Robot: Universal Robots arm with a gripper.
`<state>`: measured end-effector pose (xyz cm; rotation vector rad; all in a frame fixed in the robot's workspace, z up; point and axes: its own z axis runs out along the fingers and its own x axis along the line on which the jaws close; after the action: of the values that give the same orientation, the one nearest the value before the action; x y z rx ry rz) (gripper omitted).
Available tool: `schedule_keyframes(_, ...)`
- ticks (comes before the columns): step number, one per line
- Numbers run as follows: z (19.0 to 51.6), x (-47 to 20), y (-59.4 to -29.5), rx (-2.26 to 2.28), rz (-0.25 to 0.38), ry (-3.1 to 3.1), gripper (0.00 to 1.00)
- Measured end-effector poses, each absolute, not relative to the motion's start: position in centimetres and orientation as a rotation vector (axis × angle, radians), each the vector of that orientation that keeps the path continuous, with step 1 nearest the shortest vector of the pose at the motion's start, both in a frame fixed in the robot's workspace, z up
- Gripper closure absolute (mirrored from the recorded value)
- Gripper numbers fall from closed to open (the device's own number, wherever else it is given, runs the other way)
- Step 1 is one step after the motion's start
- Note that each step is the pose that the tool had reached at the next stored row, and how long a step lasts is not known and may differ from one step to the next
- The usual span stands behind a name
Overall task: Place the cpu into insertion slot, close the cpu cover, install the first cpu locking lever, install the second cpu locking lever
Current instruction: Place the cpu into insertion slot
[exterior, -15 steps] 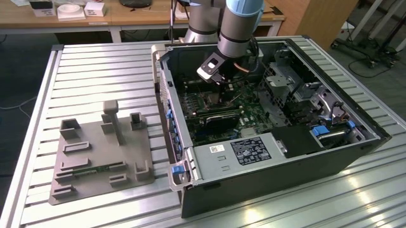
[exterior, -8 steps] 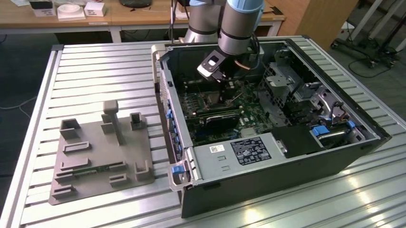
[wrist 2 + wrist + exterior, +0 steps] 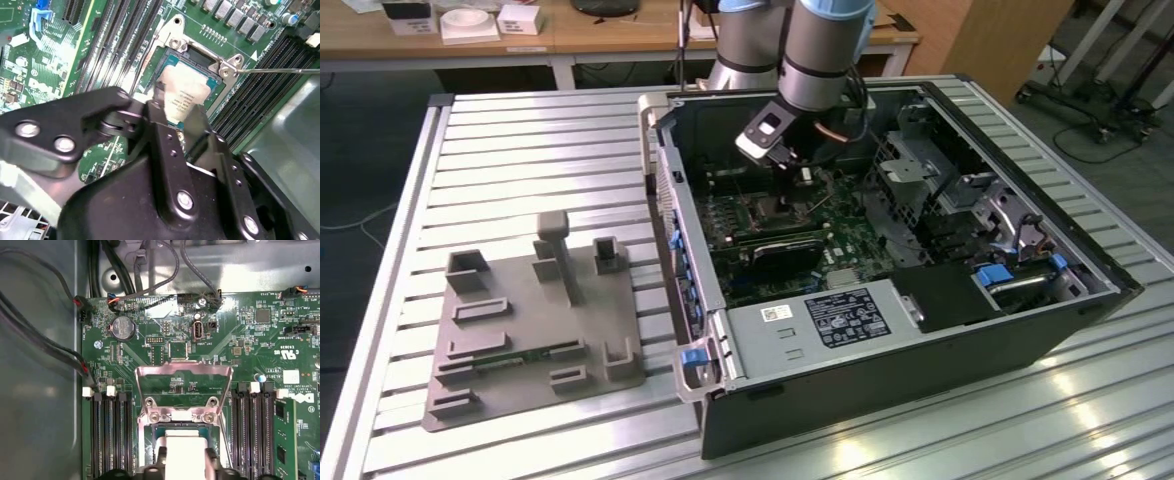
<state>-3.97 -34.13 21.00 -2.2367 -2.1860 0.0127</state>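
One tool (image 3: 180, 107) pinched cpu (image 3: 181, 90) by its sides, chip directly beneath it, square over slot (image 3: 197, 56); cover (image 3: 184, 371) stood open just beyond.

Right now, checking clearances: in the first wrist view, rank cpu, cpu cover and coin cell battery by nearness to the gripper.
1. cpu, held in the gripper.
2. cpu cover, raised open just beyond it.
3. coin cell battery, past the cover.
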Motion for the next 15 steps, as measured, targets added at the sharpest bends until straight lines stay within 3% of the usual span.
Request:
schedule_keyframes(4,21.27,-4.02,-34.13,-2.227,0.013,-2.196,0.69)
schedule_keyframes(7,21.55,-4.02,-34.12,-2.216,0.014,-2.208,0.86)
schedule_keyframes(15,21.72,-4.09,-34.12,-2.157,0.019,-2.270,0.90)
